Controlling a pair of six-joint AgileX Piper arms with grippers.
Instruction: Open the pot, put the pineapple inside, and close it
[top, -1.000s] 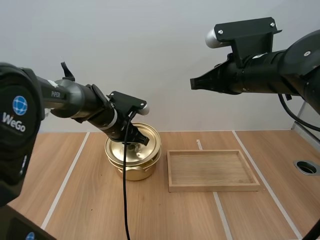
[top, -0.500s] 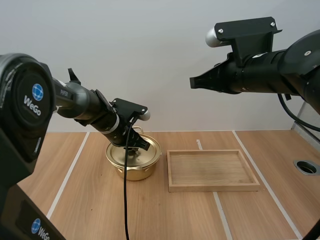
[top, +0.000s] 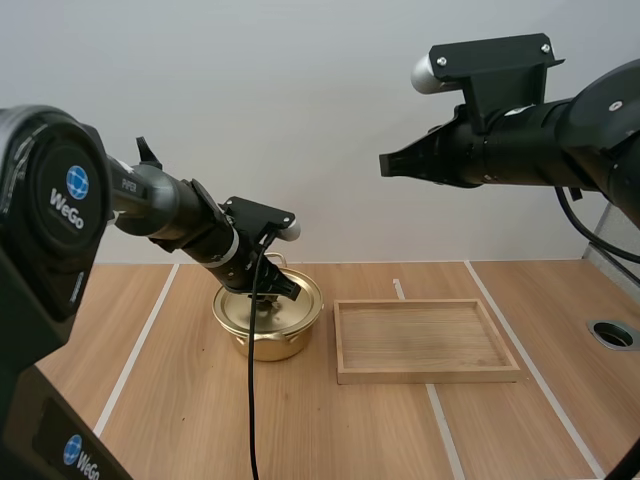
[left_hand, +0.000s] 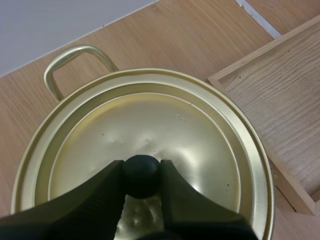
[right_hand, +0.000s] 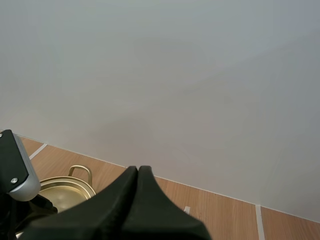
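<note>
A gold pot (top: 268, 342) stands on the wooden table left of centre, its gold lid (top: 272, 304) lying flat on the rim. My left gripper (top: 271, 291) reaches down onto the lid. In the left wrist view its fingers pinch the black knob (left_hand: 141, 174) at the middle of the lid (left_hand: 190, 135), and one pot handle (left_hand: 75, 61) sticks out beyond the rim. My right gripper (top: 386, 165) hangs high above the table, its fingers together as one dark wedge (right_hand: 138, 174) with nothing in them; past it sits the pot (right_hand: 65, 187).
A shallow wooden tray (top: 430, 376) lies just right of the pot, its corner close to the lid (left_hand: 290, 100). A round hole (top: 612, 334) is set in the table near the right edge. Pale lines cross the tabletop.
The lid was tilted and raised over the pot one second ago; my left gripper has lowered it flat onto the rim. The right arm has stayed still.
</note>
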